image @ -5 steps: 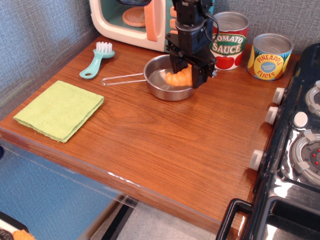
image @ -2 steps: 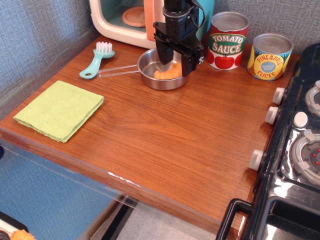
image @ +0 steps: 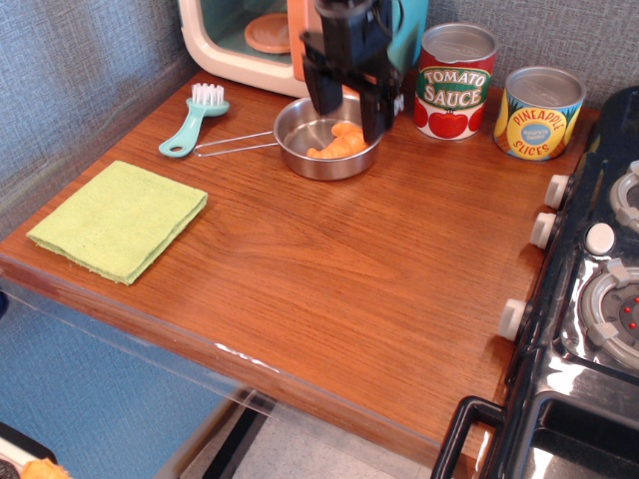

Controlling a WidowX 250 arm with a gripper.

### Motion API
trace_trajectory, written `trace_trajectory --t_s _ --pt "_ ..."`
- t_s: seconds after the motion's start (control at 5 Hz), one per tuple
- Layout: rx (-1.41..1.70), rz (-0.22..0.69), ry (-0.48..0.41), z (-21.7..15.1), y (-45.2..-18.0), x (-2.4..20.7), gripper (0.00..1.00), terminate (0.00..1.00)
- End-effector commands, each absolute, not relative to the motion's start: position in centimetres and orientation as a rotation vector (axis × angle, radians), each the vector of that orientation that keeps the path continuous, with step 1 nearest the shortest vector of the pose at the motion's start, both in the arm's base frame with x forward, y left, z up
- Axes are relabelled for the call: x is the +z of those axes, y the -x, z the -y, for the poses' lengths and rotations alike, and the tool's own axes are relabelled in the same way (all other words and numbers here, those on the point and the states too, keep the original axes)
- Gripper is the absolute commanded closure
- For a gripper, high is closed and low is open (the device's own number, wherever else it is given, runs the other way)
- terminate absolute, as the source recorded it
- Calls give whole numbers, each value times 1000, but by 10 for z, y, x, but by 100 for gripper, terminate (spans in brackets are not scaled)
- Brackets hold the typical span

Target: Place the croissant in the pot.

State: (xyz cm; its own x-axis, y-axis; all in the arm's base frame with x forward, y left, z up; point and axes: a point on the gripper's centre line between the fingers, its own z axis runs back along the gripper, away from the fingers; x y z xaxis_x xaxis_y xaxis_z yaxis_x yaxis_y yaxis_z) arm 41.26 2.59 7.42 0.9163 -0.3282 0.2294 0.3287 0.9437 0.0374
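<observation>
The orange croissant (image: pixel 337 145) lies inside the shiny steel pot (image: pixel 312 163), whose thin wire handle (image: pixel 235 145) points left. The pot stands at the back of the wooden table, in front of the toy microwave. My gripper (image: pixel 347 112) hangs just above the pot with its two black fingers spread apart and nothing between them. It is clear of the croissant.
A tomato sauce tin (image: pixel 455 80) and a pineapple tin (image: pixel 538 112) stand right of the pot. A toy microwave (image: pixel 256 40) is behind it. A teal brush (image: pixel 195 119) and a green cloth (image: pixel 120 219) lie at the left. A toy stove (image: pixel 589 299) borders the right.
The gripper carried the croissant back and left, let it go into the pot and rose with fingers open. The pot shifted a little to the back left.
</observation>
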Motion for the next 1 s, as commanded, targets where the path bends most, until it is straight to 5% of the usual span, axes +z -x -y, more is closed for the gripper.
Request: trace_trajectory --t_s 0.0,0.4,0.8 --pt "-277 223 -43 -39 -343 118 0 0" --pt "-260 149 -56 -46 -304 98 0 0" --pt "-256 129 -52 -51 -295 95 0 0"
